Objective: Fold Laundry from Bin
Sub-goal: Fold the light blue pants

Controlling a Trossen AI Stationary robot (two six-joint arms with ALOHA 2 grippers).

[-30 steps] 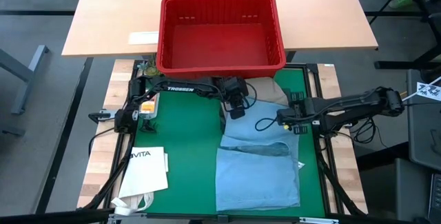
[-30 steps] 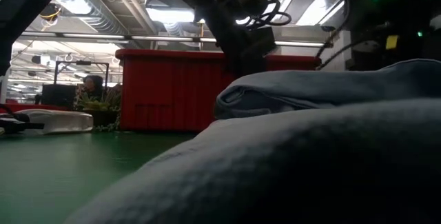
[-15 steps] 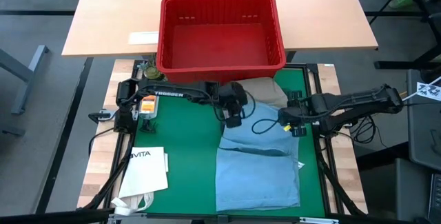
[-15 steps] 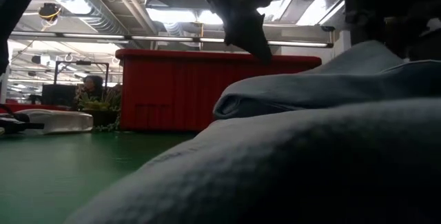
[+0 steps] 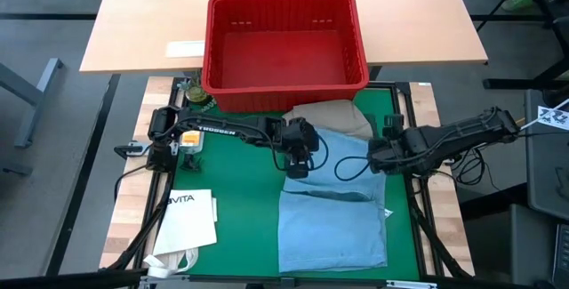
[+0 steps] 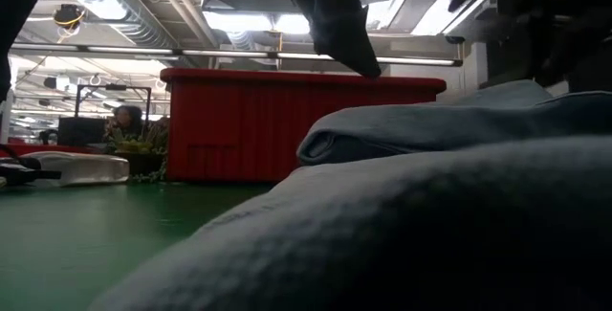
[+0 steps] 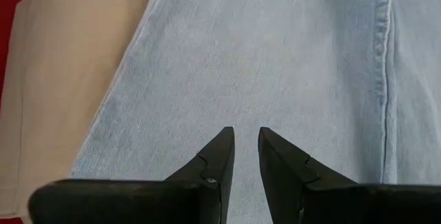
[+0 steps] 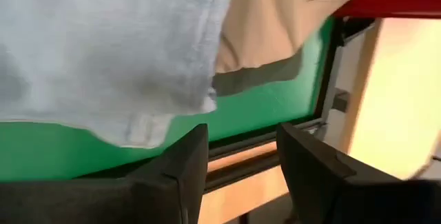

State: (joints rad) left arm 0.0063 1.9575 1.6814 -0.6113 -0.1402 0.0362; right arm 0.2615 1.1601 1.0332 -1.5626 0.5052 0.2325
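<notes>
Left end effector [image 5: 297, 166] now lower than a second ago, over light blue denim jeans [image 5: 333, 222] mid-desk, fingers slightly parted; right end effector [image 5: 377, 157] open, moved slightly outward, at jeans' right edge; fold grasp likely imminent.

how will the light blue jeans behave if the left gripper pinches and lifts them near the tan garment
The light blue jeans lie in soft folds, so they would likely droop and drag rather than lift flat. The thick rolled edge in the low view suggests fairly heavy cloth. The left gripper, nearly shut above flat fabric, might slide without catching a fold. The khaki garment underneath may shift too.
</notes>
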